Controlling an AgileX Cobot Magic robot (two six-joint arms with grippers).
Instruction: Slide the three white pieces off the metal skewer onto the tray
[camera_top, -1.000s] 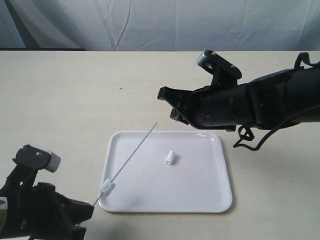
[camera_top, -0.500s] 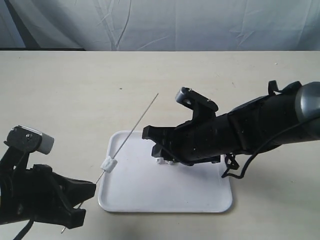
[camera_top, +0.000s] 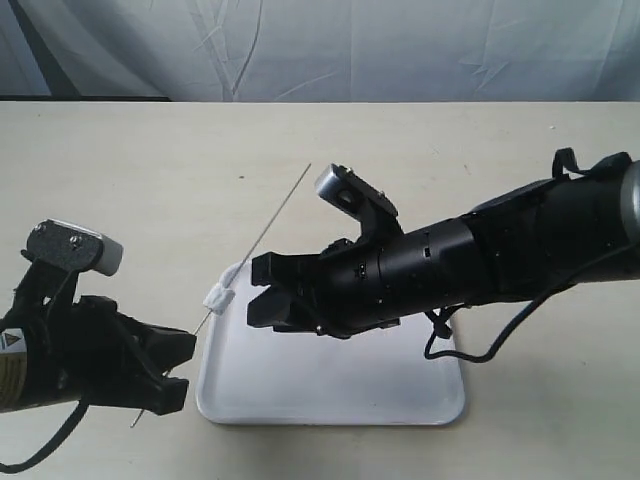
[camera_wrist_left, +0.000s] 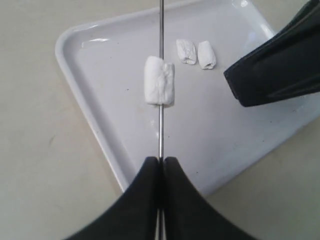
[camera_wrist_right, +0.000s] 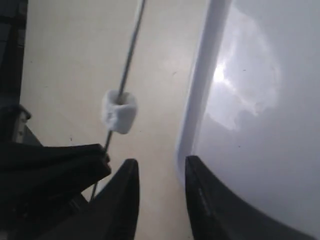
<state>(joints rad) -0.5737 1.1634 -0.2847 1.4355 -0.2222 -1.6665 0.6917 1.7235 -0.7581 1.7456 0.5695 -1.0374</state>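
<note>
the metal skewer (camera_top: 262, 235) lies on a slant in the exterior view. its long axis runs from the lower left, where the left fingers (camera_wrist_left: 142, 200) are pressed together on it, up and to the right to a free tip over the bare bench (camera_top: 120, 180), beyond the tray's far left corner. a short stub of the rod sticks out below the grip. the rod is lifted and touches neither bench nor tray.

one white piece (camera_top: 218, 298) sits threaded on the skewer a little way above the left fingers, with its own length along the rod. it hangs near the left rim of the tray (camera_top: 330, 405). whether it is over the tray or just outside it differs between views, so i cannot tell.

two white pieces (camera_wrist_left: 196, 53) lie loose on the tray floor, just beside each other and roughly parallel. in the exterior view the right arm hides them.

the right fingers (camera_top: 268, 270) stand apart and hold nothing. they point left toward the threaded piece, near it without touching, above the tray's left part.
</note>
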